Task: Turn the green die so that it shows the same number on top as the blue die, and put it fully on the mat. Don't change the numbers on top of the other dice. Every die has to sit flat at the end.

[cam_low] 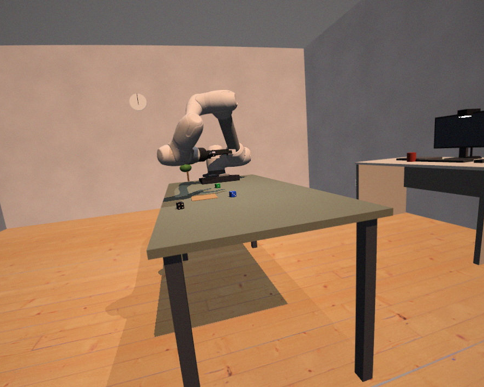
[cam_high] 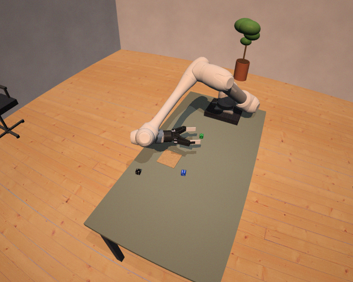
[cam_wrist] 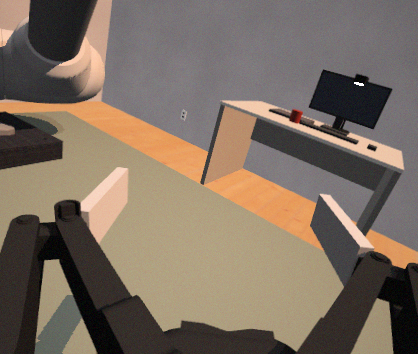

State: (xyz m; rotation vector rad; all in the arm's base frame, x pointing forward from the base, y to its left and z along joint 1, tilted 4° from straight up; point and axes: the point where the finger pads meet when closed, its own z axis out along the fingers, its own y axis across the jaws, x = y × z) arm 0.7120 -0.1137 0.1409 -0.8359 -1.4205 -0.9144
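The green die (cam_high: 201, 136) sits flat on the table, off the mat; it also shows in the exterior view (cam_low: 217, 185). My gripper (cam_high: 194, 135) is wide open and empty, held level above the table, with the green die just past its fingertips in the top view. The exterior view shows the gripper (cam_low: 229, 150) well above the table. In the wrist view my open fingers frame bare table, and no die shows there. The tan mat (cam_high: 169, 159) lies below the gripper. The blue die (cam_high: 183, 172) sits off the mat's near right side. The black die (cam_high: 138, 171) lies to the mat's left.
The arm's dark base (cam_high: 223, 112) stands at the table's far end. A desk with a monitor and a red cup (cam_low: 411, 156) stands off to the right. An office chair (cam_high: 0, 112) and a potted plant (cam_high: 243, 60) stand on the floor away from the table.
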